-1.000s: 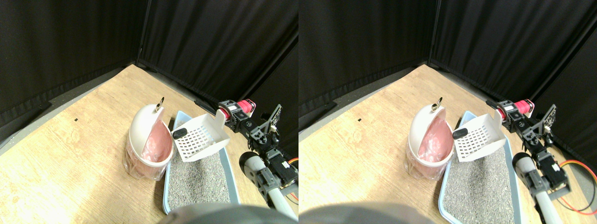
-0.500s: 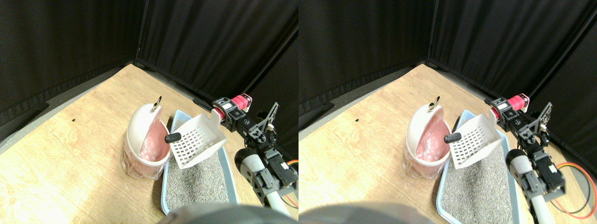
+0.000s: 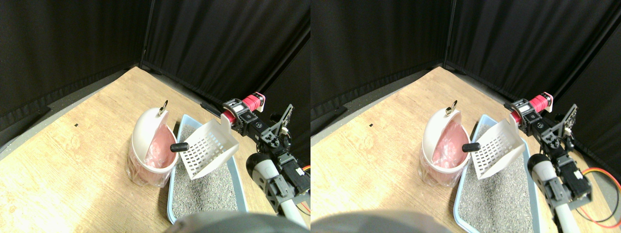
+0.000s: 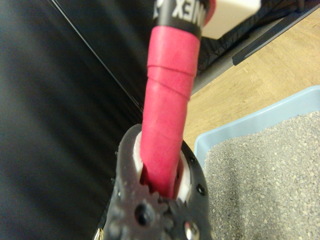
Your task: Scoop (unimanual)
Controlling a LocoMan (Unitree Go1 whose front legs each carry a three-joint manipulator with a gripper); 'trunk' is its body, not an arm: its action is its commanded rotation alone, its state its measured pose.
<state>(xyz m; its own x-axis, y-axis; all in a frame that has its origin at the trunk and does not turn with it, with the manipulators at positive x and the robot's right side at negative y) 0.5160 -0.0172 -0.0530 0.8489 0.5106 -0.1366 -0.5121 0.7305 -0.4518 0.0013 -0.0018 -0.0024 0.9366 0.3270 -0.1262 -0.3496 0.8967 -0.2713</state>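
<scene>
The landmark is the blue litter tray (image 3: 242,191), filled with grey granular litter (image 3: 204,189) and lying on the wooden floor (image 3: 73,160) in front of black curtains (image 3: 73,43).

Just beside the tray, on the side away from the arm, stands a white bin (image 3: 145,145) with a pink liner (image 3: 160,148). Its domed lid is tipped open and carries a small metal ring (image 3: 164,108) at the top.

A white slotted scoop (image 3: 209,148) hangs above the tray's far end, near the edge that borders the bin. It is tilted steeply, its open mouth turned toward the bin's opening. A small dark cylindrical piece (image 3: 179,146) sits at the scoop's front lip, over the bin's rim where bin and tray meet; I cannot tell whether it touches the scoop or the liner.

The scoop's handle, wrapped in red tape (image 4: 167,125), runs back from the scoop, up and away from the tray toward the curtains. The right tool (image 3: 242,115) is closed around this handle: in the wrist view the wrapped handle passes between the white-padded jaws, which press against it on both sides. In that same view a corner of the tray with its litter lies beyond the jaw, with a strip of floor past the tray's rim.

The arm's dark links and a grey tube (image 3: 271,170) rise over the tray's outer side.
</scene>
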